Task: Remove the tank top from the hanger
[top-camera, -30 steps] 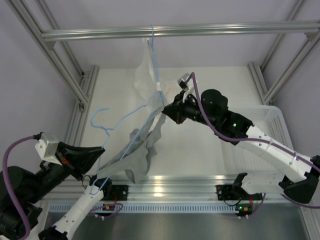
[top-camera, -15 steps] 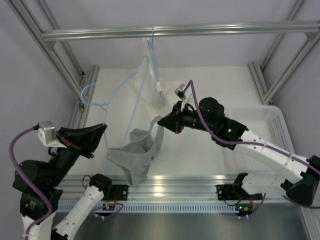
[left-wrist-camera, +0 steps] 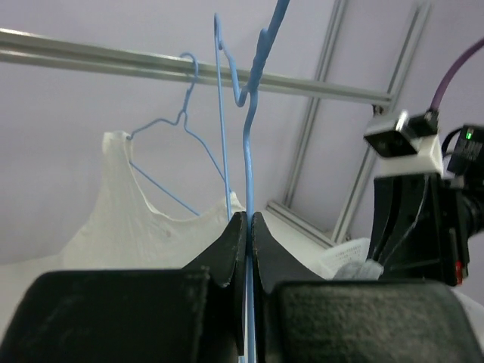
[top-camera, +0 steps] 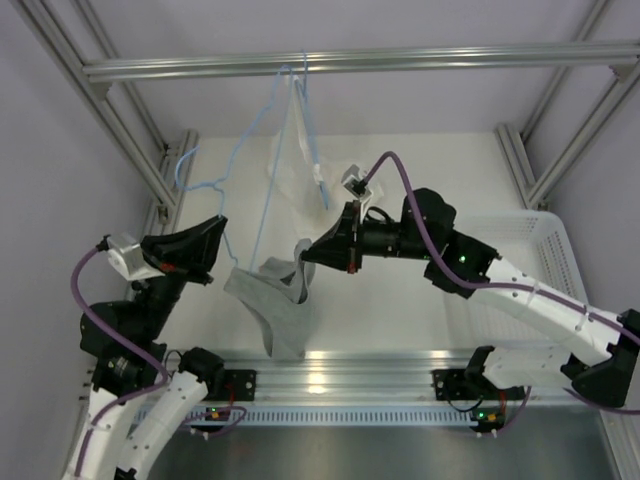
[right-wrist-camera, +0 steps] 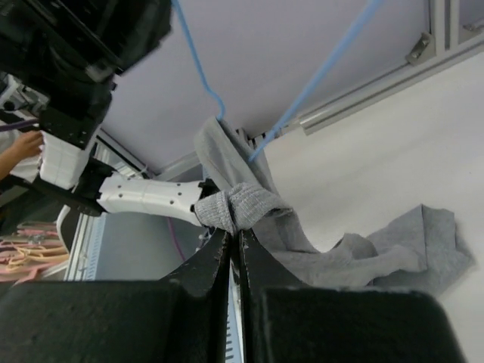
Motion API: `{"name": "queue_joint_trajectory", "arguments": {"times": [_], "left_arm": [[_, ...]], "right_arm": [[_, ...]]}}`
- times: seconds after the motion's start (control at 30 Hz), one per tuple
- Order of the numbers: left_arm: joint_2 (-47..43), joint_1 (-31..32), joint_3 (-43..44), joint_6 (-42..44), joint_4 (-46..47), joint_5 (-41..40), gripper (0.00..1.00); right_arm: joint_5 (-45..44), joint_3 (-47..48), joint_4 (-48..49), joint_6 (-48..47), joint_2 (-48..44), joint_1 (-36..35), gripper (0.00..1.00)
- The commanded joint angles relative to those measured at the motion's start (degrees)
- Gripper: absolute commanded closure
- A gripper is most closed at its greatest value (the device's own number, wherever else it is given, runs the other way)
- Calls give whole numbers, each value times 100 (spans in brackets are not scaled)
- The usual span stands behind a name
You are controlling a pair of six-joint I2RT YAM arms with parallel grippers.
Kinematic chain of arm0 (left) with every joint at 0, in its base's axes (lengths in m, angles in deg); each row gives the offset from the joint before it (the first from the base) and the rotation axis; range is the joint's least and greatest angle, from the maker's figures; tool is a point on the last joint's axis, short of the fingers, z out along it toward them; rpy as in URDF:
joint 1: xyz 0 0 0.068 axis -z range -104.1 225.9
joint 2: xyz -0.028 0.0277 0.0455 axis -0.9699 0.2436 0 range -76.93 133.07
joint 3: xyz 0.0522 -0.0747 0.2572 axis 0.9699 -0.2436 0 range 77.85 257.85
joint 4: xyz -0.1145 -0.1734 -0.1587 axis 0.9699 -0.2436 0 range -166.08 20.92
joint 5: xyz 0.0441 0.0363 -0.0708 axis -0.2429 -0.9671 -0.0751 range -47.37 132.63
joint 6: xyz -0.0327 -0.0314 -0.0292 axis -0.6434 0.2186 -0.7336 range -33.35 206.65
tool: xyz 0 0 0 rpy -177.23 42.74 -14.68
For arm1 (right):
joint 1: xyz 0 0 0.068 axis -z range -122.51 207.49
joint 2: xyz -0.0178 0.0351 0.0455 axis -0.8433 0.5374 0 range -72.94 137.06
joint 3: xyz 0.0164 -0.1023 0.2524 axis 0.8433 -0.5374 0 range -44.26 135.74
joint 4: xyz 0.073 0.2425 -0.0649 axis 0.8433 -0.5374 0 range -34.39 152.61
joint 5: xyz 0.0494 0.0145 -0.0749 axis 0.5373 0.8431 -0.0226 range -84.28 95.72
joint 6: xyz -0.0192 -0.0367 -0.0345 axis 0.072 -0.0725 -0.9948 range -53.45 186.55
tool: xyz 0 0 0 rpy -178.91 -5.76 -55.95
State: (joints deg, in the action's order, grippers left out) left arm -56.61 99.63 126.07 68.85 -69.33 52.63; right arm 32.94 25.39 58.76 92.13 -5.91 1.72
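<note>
My left gripper (top-camera: 219, 226) is shut on the light-blue wire hanger (top-camera: 262, 200) and holds it raised and tilted. In the left wrist view the hanger's wire (left-wrist-camera: 249, 151) runs up from between my closed fingertips (left-wrist-camera: 248, 221). The grey tank top (top-camera: 275, 305) droops from the hanger's low end toward the table. My right gripper (top-camera: 303, 256) is shut on a bunched strap of it. In the right wrist view the cloth (right-wrist-camera: 302, 242) bulges above my closed jaws (right-wrist-camera: 235, 231), and the hanger's blue wire (right-wrist-camera: 318, 76) still runs into the cloth.
A second blue hanger (top-camera: 305, 95) with a white garment (top-camera: 300, 170) hangs from the overhead rail (top-camera: 400, 60), right behind the raised hanger. A white mesh basket (top-camera: 535, 235) stands at the right. Aluminium frame posts flank both sides.
My left gripper has lifted the hanger higher and swung it upright. My right gripper has moved left and nearer with the strap. The tank top has slid down toward the hanger's low end.
</note>
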Motion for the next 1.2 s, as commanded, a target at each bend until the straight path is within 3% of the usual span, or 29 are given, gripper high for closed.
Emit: {"name": "queue_joint_trajectory", "arguments": {"times": [0.0, 0.07, 0.2, 0.47, 0.63, 0.77, 0.93, 1.0, 1.03, 1.17], "left_arm": [[-212, 18, -41, 180, 1430, -630, 100], [-274, 9, -94, 189, 1606, -1059, 100], [-353, 18, -550, 102, 2379, -1281, 100], [-274, 18, -824, 48, 2829, -1325, 100], [-352, 18, -236, 330, 1785, -1834, 100], [-625, 18, 63, 305, 330, -2361, 100], [-1135, 18, 90, 102, -879, -2424, 100], [-1048, 18, 221, 102, -1247, -2441, 100], [-995, 18, 292, 93, -1354, -2433, 100], [-512, 18, 661, 5, -1846, -2432, 100]], "right_arm": [[-409, -399, 78, -106, 162, -154, 100], [-893, -732, 148, -63, 258, -154, 100], [-420, -779, 807, 307, 1048, -625, 100], [-2466, -399, 658, 26, 2270, -1243, 100], [-3670, -1189, 773, 44, 1605, -954, 100], [-4443, -1760, 457, -158, 585, -594, 100], [-4533, -2710, 78, -141, -266, 189, 100], [-4149, -2912, 165, -203, -391, 137, 84], [-4068, -2974, 183, -238, -427, 110, 69], [-4031, -3176, 157, -150, -497, 84, 59]]}}
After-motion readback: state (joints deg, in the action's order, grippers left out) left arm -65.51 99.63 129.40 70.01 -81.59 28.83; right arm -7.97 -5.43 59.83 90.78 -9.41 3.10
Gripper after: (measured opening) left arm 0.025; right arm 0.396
